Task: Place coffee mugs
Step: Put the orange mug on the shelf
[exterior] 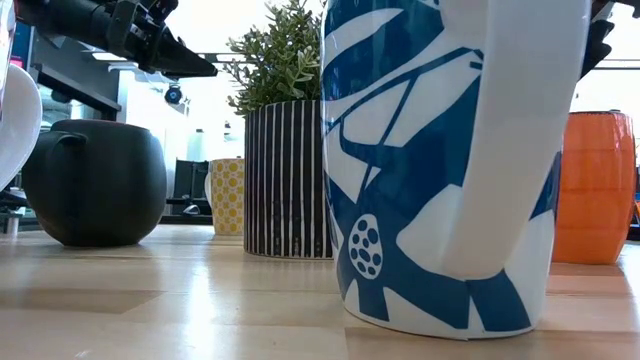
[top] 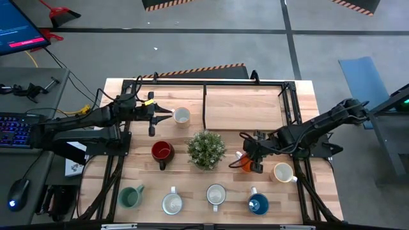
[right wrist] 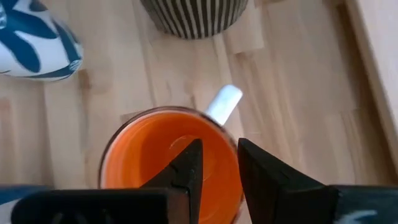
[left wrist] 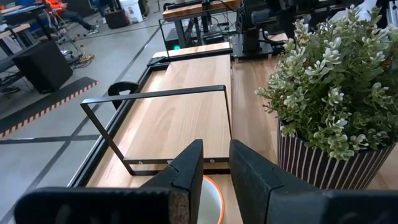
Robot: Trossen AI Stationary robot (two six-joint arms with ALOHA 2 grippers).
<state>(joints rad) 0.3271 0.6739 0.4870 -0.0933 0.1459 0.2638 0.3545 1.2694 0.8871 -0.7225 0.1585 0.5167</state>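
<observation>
Standing by the wooden table (top: pixel 192 179), I reckoned twelve o'clock as its far edge, with the potted plant (top: pixel 206 149) at the dial's centre. Both dark arms reached inward, each poised at a mug. The left gripper (top: pixel 170 114) hung at the pale mug (top: pixel 182 115), which sat at eleven o'clock from the plant. The right gripper (top: pixel 251 155) hovered over the orange mug (right wrist: pixel 168 162), which sat on the wood at four o'clock. Both claws were only slightly parted and, seen from table height, seemed to clear the rims, so I judged them released, clamping nothing. Other mugs lined the six o'clock edge. The step looked like taking hold for placing. Next, each claw would need to sink with one finger inside the rim, clear of the white handle (right wrist: pixel 224 102), then pinch the wall.
</observation>
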